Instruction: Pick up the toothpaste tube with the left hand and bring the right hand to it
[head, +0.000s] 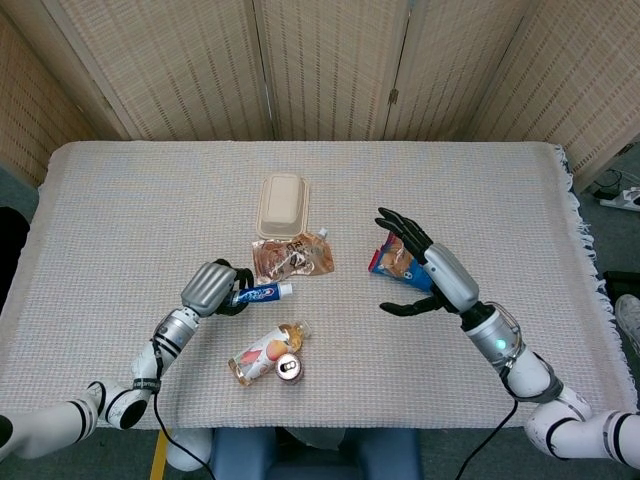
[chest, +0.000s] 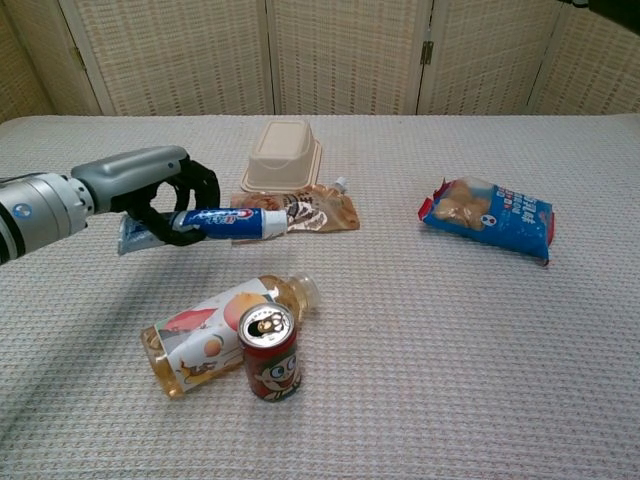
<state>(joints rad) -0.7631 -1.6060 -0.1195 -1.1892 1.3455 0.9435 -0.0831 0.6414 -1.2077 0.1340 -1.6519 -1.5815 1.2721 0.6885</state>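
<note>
We see the main risk in the gap between our two hands. Our left hand (head: 208, 288) wraps its fingers around the toothpaste tube (chest: 222, 222) low in the left-centre of the head view, while our right hand (head: 428, 272) hovers well apart in the right-centre, fingers spread and holding nothing, above the blue snack bag (chest: 488, 217). In the chest view only the left hand (chest: 165, 195) shows; the right is out of that frame. To bring the right hand across, we judge it must pass near the brown foil pouch (head: 291, 259) and the beige lidded box (head: 283, 205), and a low sweep could drag either across the desk (head: 120, 200).

A second hazard: the grip sits toward the flat crimped end of the tube, so most of its length sticks out unsupported. We think a nudge from the arriving hand could lever the tube out of the fingers, and it would drop close to the juice bottle (chest: 215, 335) and the red can (chest: 270, 351) lying just below it in the frame.

The tube's long axis runs roughly level, left to right across both views. Its white cap end points toward the right of the frame, towards the pouch, and the crimped tail points left, past the hand. The tube clears the desk surface.
</note>
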